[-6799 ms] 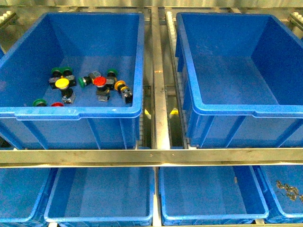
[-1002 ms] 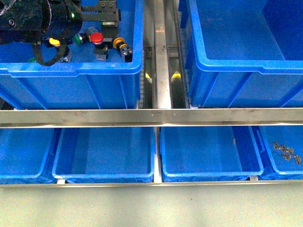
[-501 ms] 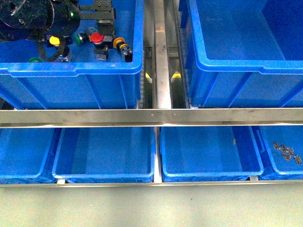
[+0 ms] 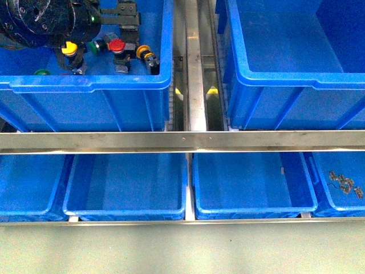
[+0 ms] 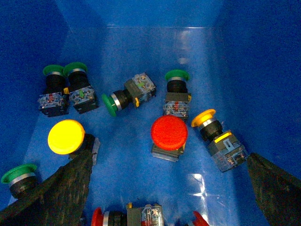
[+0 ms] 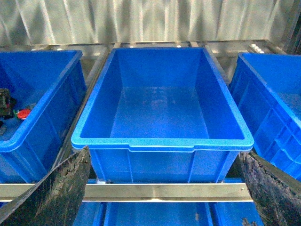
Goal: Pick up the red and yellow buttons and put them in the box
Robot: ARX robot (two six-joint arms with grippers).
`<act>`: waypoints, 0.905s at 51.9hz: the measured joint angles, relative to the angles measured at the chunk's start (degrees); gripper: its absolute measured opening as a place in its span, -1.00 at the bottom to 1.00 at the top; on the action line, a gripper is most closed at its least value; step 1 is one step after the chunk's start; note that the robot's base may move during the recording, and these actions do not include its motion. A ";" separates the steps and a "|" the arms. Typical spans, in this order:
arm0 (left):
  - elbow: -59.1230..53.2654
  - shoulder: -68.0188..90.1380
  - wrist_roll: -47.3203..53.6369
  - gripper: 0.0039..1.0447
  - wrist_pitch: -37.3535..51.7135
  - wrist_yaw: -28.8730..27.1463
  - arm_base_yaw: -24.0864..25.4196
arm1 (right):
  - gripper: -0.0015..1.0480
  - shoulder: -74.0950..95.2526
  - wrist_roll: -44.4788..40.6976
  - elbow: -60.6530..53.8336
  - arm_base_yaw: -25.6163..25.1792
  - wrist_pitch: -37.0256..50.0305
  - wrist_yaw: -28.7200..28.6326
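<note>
Down in the left blue crate [image 4: 91,85], the red button [image 5: 169,133] sits cap-up between yellow buttons [image 5: 66,136], among green buttons [image 5: 113,102]. The left claw [image 5: 168,157] hangs above it, fingers apart, holding nothing. The right claw [image 6: 163,155], likewise apart, faces the box [image 6: 162,141] alongside.
</note>
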 joint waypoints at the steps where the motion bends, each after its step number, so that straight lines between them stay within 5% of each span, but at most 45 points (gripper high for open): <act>1: 0.09 0.07 0.07 0.85 0.00 0.00 0.00 | 0.86 0.00 0.00 0.00 0.00 0.00 0.00; 47: 9.81 5.75 0.35 0.85 -2.75 0.20 0.09 | 0.86 0.00 0.00 0.00 0.00 0.00 0.02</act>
